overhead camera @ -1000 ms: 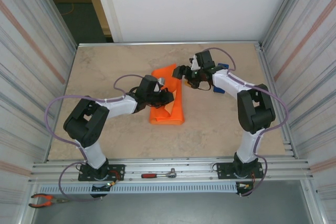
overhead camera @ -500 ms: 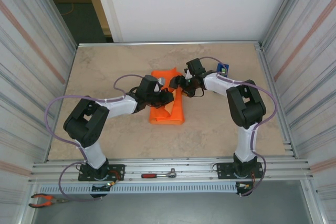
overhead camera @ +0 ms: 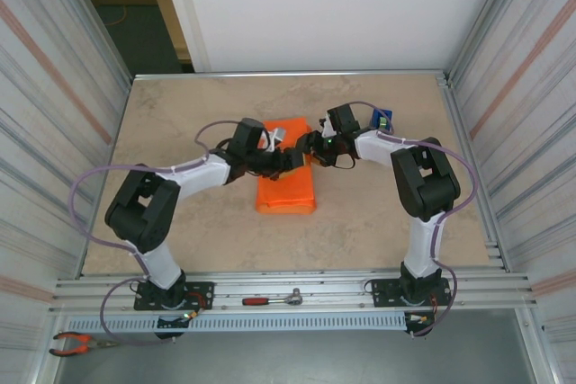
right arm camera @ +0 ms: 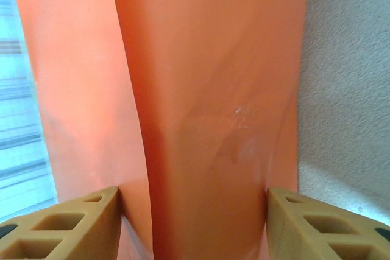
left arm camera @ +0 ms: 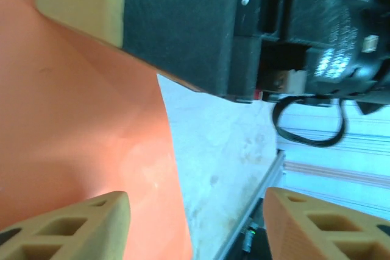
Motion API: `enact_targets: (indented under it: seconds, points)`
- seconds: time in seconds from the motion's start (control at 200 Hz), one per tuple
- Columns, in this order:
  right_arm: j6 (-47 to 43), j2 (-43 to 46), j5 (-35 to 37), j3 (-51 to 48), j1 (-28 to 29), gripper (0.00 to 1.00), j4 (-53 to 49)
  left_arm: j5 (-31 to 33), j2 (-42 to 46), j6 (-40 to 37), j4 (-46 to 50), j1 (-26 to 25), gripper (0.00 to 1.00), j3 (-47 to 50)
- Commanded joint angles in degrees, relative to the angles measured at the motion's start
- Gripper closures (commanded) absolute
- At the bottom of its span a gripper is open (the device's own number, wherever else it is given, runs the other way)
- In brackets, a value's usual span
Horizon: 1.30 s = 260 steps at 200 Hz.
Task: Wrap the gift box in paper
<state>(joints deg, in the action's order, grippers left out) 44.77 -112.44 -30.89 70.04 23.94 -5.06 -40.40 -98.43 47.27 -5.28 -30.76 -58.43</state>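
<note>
The orange paper (overhead camera: 286,188) lies folded into a long bundle at the middle of the table. The gift box is hidden under it. My left gripper (overhead camera: 292,157) hovers over the bundle's far right part, open. In the left wrist view its fingers (left arm camera: 73,223) stand wide apart over the paper's (left arm camera: 73,126) edge and bare table, holding nothing. My right gripper (overhead camera: 310,144) meets it from the right, at the bundle's far end. In the right wrist view the right gripper (right arm camera: 192,202) is closed on the wrapped bundle between its fingers.
A blue tape dispenser (overhead camera: 382,120) stands behind the right arm. A red-handled ratchet (overhead camera: 270,299) lies on the front rail, and pliers (overhead camera: 72,343) lie at the front left. Corrugated metal walls close in the beige table (overhead camera: 180,114) on both sides.
My left gripper has opened, let go of the paper and moved up a little. The right gripper has come down onto the bundle's far end and narrowed. The paper lies flatter.
</note>
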Motion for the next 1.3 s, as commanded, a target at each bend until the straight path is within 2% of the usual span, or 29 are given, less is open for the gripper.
enact_targets:
  seconds: [0.0,0.085,0.18,0.296,0.431,0.666,0.992,1.207,1.298]
  points:
    - [0.95,-1.27,-0.33,-2.68,0.09,0.54,-0.97,-8.70,4.87,-3.56,4.27,4.88,0.36,-2.53]
    - [0.86,-1.03,-0.78,-3.23,0.13,0.55,-0.29,-7.75,6.52,-4.53,5.35,9.17,0.35,-1.50]
    - [0.86,-1.02,-0.89,-3.50,-0.04,0.56,-0.21,-3.46,7.41,-6.44,7.39,13.53,0.34,0.25]
    - [0.79,-0.94,-0.75,-3.90,0.06,0.56,-0.13,3.16,6.84,-12.65,13.23,15.53,0.34,-0.01]
    - [0.64,-0.91,-0.64,-4.31,0.05,0.57,0.14,5.09,3.59,-17.92,16.54,15.57,0.31,-1.52]
    - [0.49,-1.07,-0.22,-4.77,0.14,0.57,0.24,1.69,-1.32,-16.77,10.67,14.48,0.28,-2.16]
    - [0.08,-1.38,0.10,-4.30,0.53,0.57,-0.48,1.91,-5.12,-17.95,7.94,12.27,0.26,-3.18]
    - [0.17,-1.87,0.11,-4.30,0.58,0.57,-0.39,2.76,-6.60,-20.24,8.99,11.30,0.25,-2.84]
    - [0.26,-1.91,0.11,-4.30,0.59,0.57,-0.39,5.01,-7.18,-21.83,11.66,10.67,0.25,-3.38]
